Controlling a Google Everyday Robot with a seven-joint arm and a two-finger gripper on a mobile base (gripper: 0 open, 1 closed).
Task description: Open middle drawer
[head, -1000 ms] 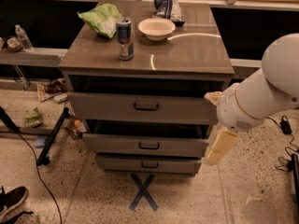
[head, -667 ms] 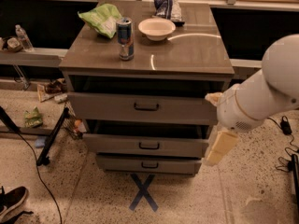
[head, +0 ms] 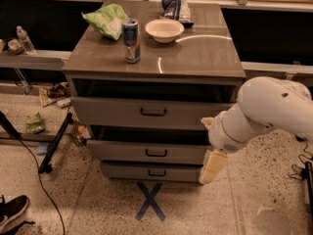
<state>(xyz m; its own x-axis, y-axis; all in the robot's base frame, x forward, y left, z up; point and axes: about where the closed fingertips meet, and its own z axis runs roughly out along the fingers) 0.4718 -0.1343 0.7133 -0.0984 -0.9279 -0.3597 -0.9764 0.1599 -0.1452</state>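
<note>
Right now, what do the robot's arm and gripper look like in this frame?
The arm is a glossy white shell of smooth, bulbous rounded segments, with a dark seam at the joint and no cables showing. The gripper, low beside the end of the middle drawer, is a cream-yellow, flat, tapering piece.

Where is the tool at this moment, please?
In the camera view, the tool hangs at the right end of the middle drawer, overlapping the right end of the lowest drawer.

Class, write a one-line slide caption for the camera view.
Gripper hangs by the right end of the middle drawer, clear of its handle.
</note>
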